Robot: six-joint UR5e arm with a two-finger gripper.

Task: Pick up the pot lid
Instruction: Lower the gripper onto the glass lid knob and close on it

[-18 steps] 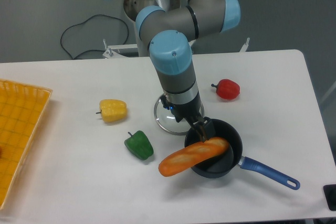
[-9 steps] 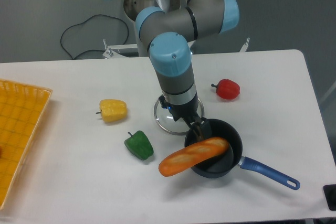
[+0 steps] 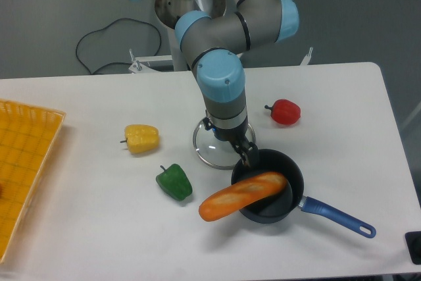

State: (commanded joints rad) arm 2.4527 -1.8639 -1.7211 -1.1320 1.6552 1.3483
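At the rim of the black pan point(image 3: 289, 168), on the side away from its blue handle point(image 3: 337, 218): gripper point(image 3: 228, 139) tilted above the pot lid point(image 3: 209, 154). Fingers spread, nothing between them that I can make out; contact with the lid cannot be told.

Lid: clear, lying on the table point(image 3: 99, 208) just beside the pan, farther from the camera. A bit of blue shows by the far finger, probably the knob; mostly hidden.

Step in hand, judged: lining up over the lid, no grasp made. Next move: centre the fingers on the knob, lower, then close. Near finger may catch the pan rim on the way down.

Change vs. earlier frames: gripper has shifted away from the pan, its near finger drawn back from over the pan's interior towards the rim. Lid and pan unmoved.

Farther out: orange-brown bread loaf point(image 3: 240, 197) leaning out of the pan; green pepper point(image 3: 174, 182) left of the pan in view; red pepper point(image 3: 285, 112) beyond it; yellow pepper point(image 3: 141, 139) farther left.
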